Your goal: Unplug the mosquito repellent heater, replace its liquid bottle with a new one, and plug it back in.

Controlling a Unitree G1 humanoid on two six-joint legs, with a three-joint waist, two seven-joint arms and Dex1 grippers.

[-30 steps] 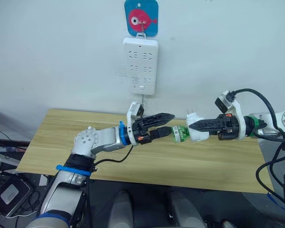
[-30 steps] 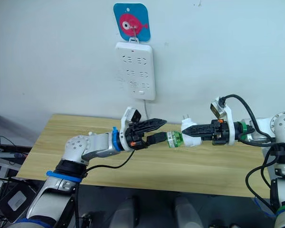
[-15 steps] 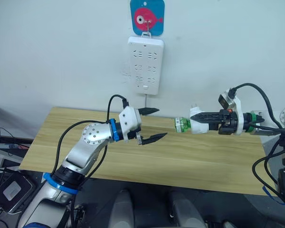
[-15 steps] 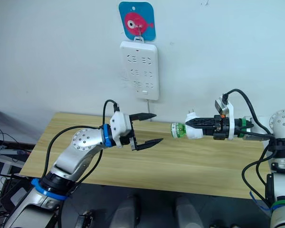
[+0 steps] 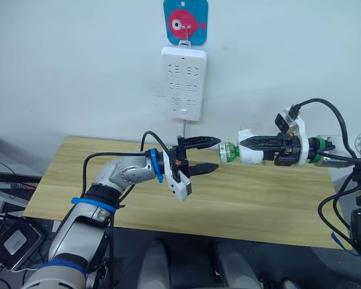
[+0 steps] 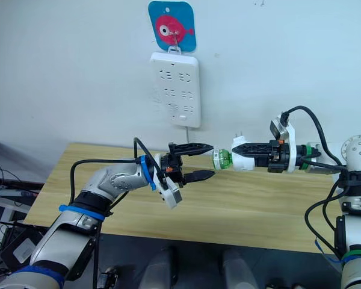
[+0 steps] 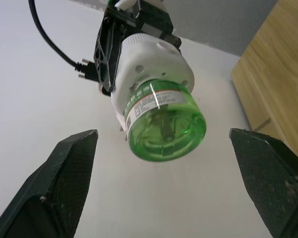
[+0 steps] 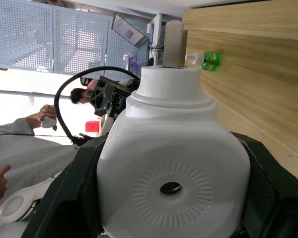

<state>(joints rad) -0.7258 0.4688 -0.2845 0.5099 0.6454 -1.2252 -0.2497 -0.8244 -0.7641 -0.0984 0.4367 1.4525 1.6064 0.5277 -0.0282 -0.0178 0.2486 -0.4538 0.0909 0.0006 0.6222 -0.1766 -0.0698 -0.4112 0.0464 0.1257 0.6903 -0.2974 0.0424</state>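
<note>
While the right gripper (image 5: 262,143) clamps the mosquito repellent heater (image 5: 250,152) sideways above the wooden table (image 5: 246,205), a green bottle (image 5: 227,153) projects from the unit toward the left gripper (image 5: 209,155), whose fingers stand wide apart just short of it, holding nothing. Whether this bottle is the old or the new one I cannot tell. Handling judgement: both parts look light, rigid plastic; the bottle wall is smooth and probably slippery, so take it around the round body near the label, squarely, and turn on its axis to spare the thin wick inside. The left wrist view shows the bottle's base end-on, centred between the open fingers (image 7: 64,183). The right wrist view shows another green bottle (image 8: 207,60) lying on the table. The head views show the power strip (image 5: 184,83) on the wall, sockets vacant.
</note>
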